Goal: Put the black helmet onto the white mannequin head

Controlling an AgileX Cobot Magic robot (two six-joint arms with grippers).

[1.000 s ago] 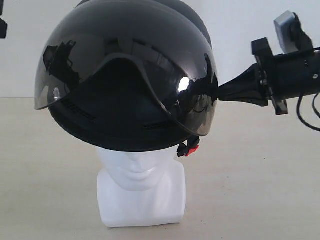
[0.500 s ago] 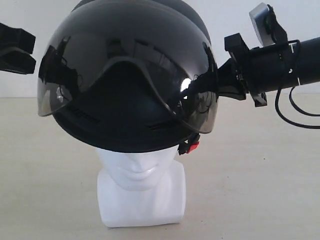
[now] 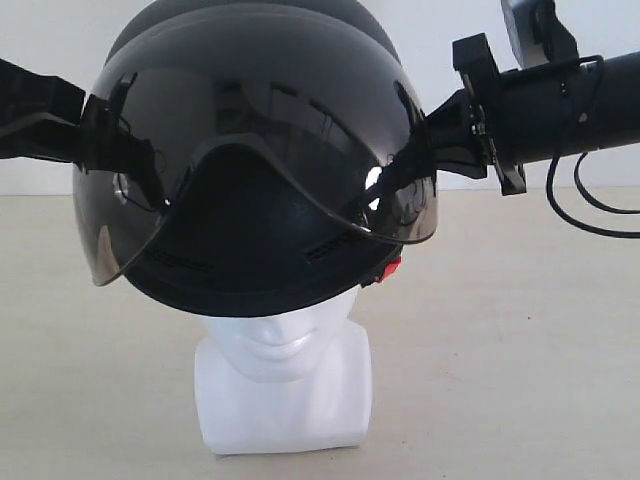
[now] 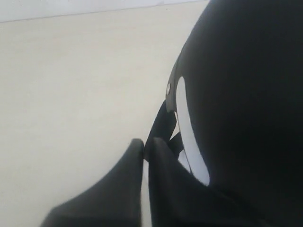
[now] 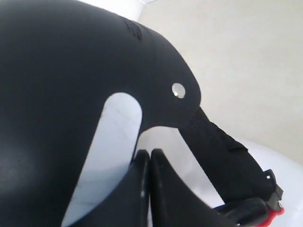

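A pale, matte tabletop point(image 3: 520, 350) fills the lower part of the exterior view and meets a plain white wall point(image 3: 60, 40) behind. On it stands the white mannequin head point(image 3: 285, 390), upright on its blocky base and facing the camera. The black helmet point(image 3: 250, 275) sits over its crown, tilted lower on the left of that view. It hides the face down to about the nose, and its smoky visor point(image 3: 330, 120) mirrors the room.

Only the exterior view shows both arms reaching in level from either side, the right arm point(image 3: 570, 100) trailing a black cable point(image 3: 590, 200), and a red buckle point(image 3: 392, 266) peeping out under the visor's edge.

The left wrist view alone shows the left gripper point(image 4: 144, 149) clenched beside the helmet's shell. A black strap point(image 4: 161, 125) runs down into the seam between its fingers and seems to be nipped there, though the close, dark view leaves that unsure.

The right wrist view shows the right gripper point(image 5: 150, 158) pressed tip to tip just beside the shell's lower edge. Near it are a silver rivet point(image 5: 178, 90) and the other strap, which leads to the buckle, with the white head behind
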